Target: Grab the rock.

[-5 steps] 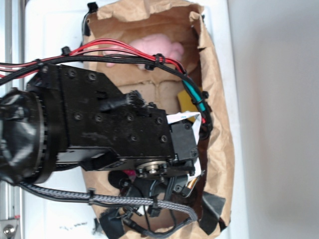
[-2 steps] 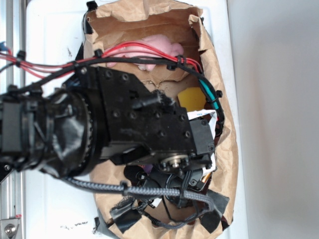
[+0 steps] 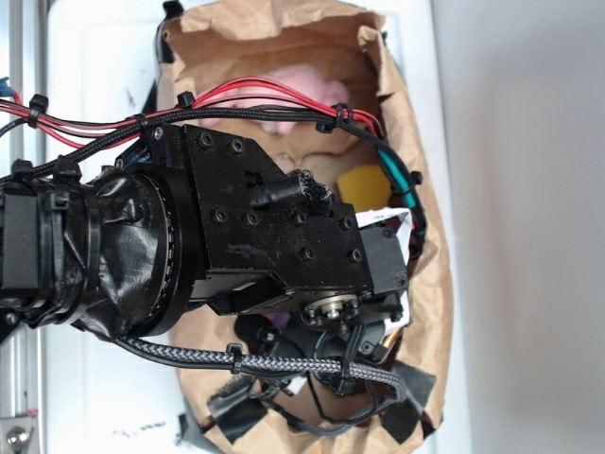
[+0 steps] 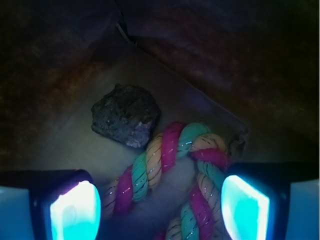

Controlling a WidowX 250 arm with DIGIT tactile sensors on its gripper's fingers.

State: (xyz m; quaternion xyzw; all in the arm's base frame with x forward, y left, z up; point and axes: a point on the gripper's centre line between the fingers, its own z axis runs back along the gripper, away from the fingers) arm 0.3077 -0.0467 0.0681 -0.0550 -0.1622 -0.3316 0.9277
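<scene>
1. Because the rock (image 4: 126,115) lay on the floor of the bag (image 3: 416,284), a little way from the fold where the floor met the wall, my wrist camera saw it above and left of centre, not between my fingers.
2. Its lower right edge touched or nearly touched the rope (image 4: 172,172); I could not tell which, but the twist curled across the space in front of me, so it stood between the rock and my gripper (image 4: 160,202).
3. My gripper was spread wide and held nothing: one fingertip (image 4: 75,207) showed at the lower left and the other at the lower right, with rope strands in the gap. I judged that closing there would catch rope, not rock, so the approach was unfinished and I needed to shift toward the rock.
4. From the exterior view my arm (image 3: 236,246) filled the bag's mouth, hiding both rock and rope. Its cables (image 3: 236,99) arched over the top.
5. Beyond the arm a sponge (image 3: 364,186) and something pink (image 3: 284,90) lay deeper in the bag, away from my reach.
</scene>
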